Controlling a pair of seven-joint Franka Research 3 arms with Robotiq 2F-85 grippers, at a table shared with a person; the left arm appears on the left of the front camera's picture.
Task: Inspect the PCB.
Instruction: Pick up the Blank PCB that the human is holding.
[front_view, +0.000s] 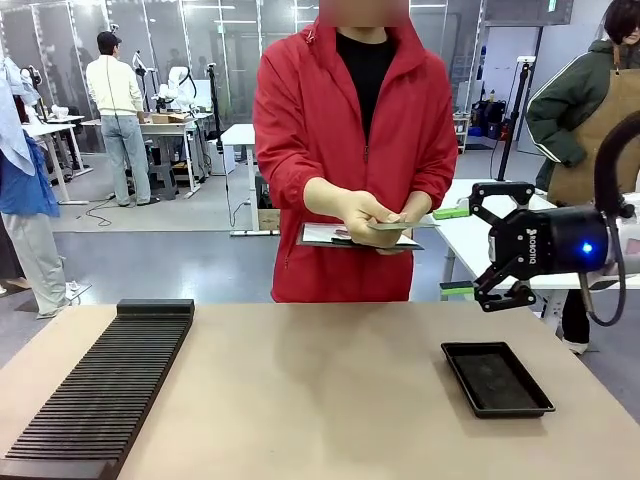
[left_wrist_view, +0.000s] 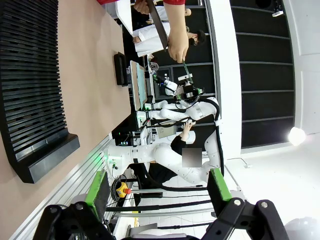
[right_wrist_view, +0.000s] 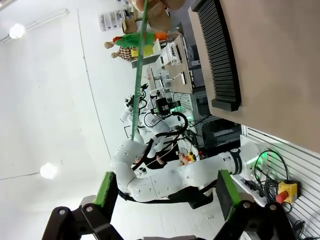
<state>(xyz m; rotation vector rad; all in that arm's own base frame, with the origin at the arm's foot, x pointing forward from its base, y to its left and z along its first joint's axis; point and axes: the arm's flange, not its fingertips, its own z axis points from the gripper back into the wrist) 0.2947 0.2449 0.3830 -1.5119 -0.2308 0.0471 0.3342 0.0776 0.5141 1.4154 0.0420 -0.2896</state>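
My right gripper (front_view: 476, 252) hangs in the air above the black tray (front_view: 497, 378), turned on its side, its two fingers spread wide with nothing between them and pointing towards the person across the table (front_view: 320, 400). On its own wrist camera the right gripper (right_wrist_view: 165, 192) shows the same broad empty gap. My left gripper (left_wrist_view: 157, 186) is likewise spread wide and holds nothing. It looks along the table edge on the side away from the tray. The PCB (front_view: 418, 222) is up off the table, beyond the tray's far left corner and higher than it. The person's hand (front_view: 360, 212) pinches it flat, with its free end reaching towards my right fingertips. I can't tell from here whether it touches them. In the right wrist picture I think the thin green strip (right_wrist_view: 140, 65) is that board seen edge-on. Just under the board the person holds a clipboard (front_view: 330, 236). A black slotted rack (front_view: 110, 390) lies at the table end opposite the tray.
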